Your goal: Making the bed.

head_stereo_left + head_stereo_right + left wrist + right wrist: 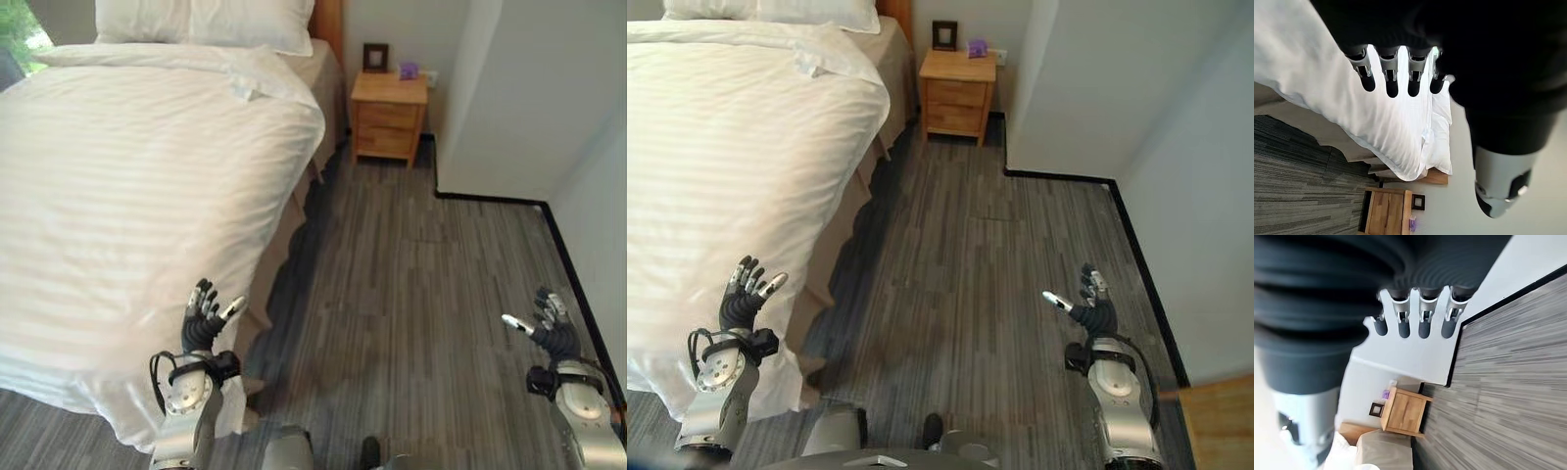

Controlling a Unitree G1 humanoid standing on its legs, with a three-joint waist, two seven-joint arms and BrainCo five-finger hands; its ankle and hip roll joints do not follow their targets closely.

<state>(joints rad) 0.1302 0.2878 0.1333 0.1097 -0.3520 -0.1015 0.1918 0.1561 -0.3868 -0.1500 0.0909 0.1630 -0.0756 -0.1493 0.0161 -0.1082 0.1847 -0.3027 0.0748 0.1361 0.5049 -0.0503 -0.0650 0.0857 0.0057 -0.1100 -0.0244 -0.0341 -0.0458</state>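
You had the left hand [204, 323] raised over the near edge of the white striped duvet [127, 186], fingers [1388, 78] straight and relaxed, holding nothing. The duvet lay spread across the bed [313, 73], its corner draping down toward the grey wood floor [421, 294], with two pillows [206, 22] at the head. Your right hand [1087, 308] hung well apart over the floor, fingers spread wide and empty. Beyond the bed, a wooden nightstand [389, 116] stood against the wall, a dark picture frame [375, 56] on top.
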